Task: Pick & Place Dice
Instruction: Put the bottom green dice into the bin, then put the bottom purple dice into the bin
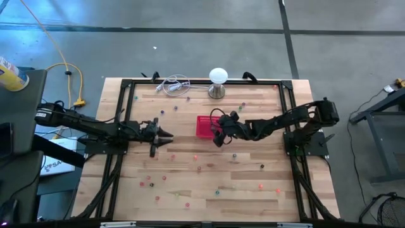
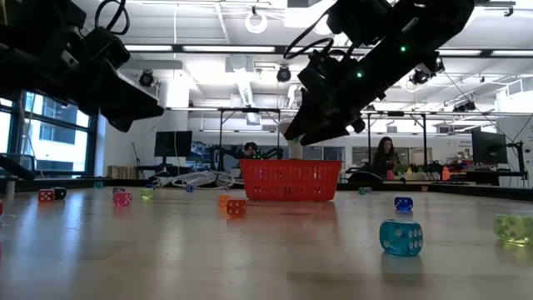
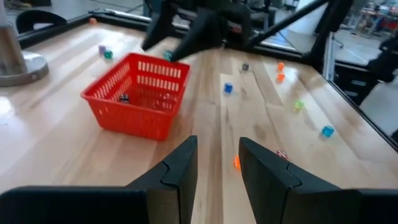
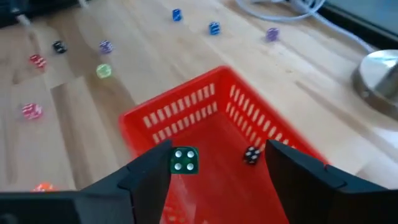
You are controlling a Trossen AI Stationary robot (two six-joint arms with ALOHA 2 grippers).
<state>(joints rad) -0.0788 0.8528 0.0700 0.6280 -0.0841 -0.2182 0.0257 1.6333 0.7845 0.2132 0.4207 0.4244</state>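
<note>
Now the right gripper (image 4: 211, 180) hangs spread over the basket (image 4: 186, 112), a green die (image 4: 185, 160) between its jaws (apparently loose); it may bounce out. Left gripper (image 3: 217, 168) waits, part-open, empty.

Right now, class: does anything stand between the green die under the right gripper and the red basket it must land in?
Nothing visible does. The green die sits between the open right gripper fingers, directly over the red basket.
</note>
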